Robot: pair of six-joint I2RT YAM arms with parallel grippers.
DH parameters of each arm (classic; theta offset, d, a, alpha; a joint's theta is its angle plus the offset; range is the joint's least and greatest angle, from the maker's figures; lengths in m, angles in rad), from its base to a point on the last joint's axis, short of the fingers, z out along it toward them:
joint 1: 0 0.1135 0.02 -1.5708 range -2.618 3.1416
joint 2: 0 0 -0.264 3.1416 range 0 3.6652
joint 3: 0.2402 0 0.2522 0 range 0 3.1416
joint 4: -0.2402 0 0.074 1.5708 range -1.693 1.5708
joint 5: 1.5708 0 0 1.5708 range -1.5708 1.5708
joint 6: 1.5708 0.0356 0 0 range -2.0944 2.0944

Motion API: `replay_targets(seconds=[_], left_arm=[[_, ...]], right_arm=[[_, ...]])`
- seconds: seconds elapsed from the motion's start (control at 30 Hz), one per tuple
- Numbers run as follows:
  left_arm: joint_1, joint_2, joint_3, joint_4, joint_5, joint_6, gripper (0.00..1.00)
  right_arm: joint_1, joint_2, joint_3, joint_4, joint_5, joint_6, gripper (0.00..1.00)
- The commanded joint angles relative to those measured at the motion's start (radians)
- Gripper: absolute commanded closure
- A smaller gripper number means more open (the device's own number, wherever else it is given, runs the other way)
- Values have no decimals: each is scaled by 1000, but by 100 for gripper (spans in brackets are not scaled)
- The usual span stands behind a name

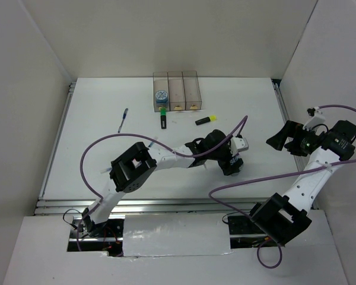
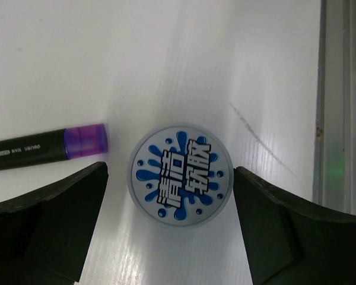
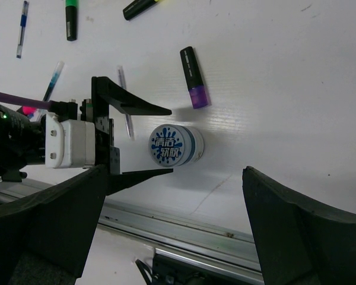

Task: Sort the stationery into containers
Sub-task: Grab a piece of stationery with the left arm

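A round blue-white tub lies flat on the white table. My left gripper hangs over it, open, one finger on each side with a gap to the tub. A purple-capped highlighter lies just beside it. In the top view the left gripper hides this tub. The containers stand in a row at the back, with another tub in the left one. My right gripper is open and empty, off to the right, looking at the tub.
A green-capped highlighter and a yellow-capped one lie in front of the containers. A blue pen lies further left, and thin pens lie near the left arm. The metal rail runs along the table's near edge.
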Motion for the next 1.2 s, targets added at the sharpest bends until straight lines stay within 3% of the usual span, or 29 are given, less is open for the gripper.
replay_targets(seconds=[0.0, 0.27, 0.47, 0.63, 1.17], left_arm=[[-1, 3, 62, 86, 41, -51, 2], [1, 18, 61, 64, 46, -39, 16], [7, 4, 30, 63, 67, -50, 1], [9, 0, 26, 60, 100, -59, 1], [1, 55, 53, 17, -14, 12, 1]], right_arm=[[-7, 5, 25, -14, -14, -8, 0], [-7, 13, 28, -9, -9, -2, 0], [-7, 24, 28, -12, -8, -4, 0], [-8, 18, 17, -8, -6, -5, 0], [-7, 15, 8, -9, -1, -8, 0]])
